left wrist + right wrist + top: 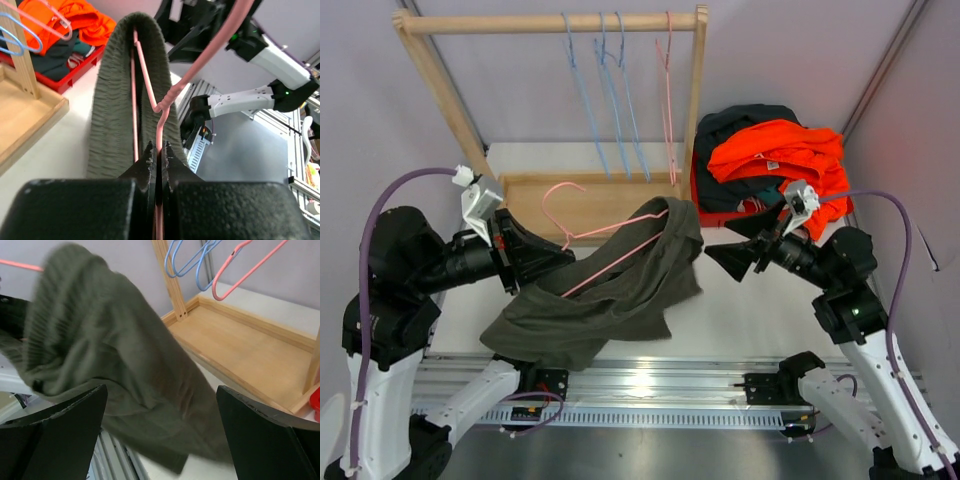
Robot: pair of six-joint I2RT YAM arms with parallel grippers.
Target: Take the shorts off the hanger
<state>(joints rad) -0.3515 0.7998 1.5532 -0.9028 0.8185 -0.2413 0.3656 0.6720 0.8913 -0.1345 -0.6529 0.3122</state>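
Note:
The olive-green shorts [610, 295] hang on a pink hanger [582, 233] above the table's middle. My left gripper [552, 252] is shut on the pink hanger's wire [160, 150], with the bar inside the shorts' open waist ahead of the fingers. My right gripper [720, 262] is open and empty, just right of the shorts, which fill the space ahead of it in the right wrist view [110, 370]. Orange shorts [775, 150] and dark ones [735, 125] lie piled in a red bin [705, 205] at the back right.
A wooden rack [550, 22] with a wooden base [590, 195] stands at the back. Three blue hangers [610, 90] and one pink hanger [667, 90] hang empty on its rail. The rack base also shows in the right wrist view [250, 350].

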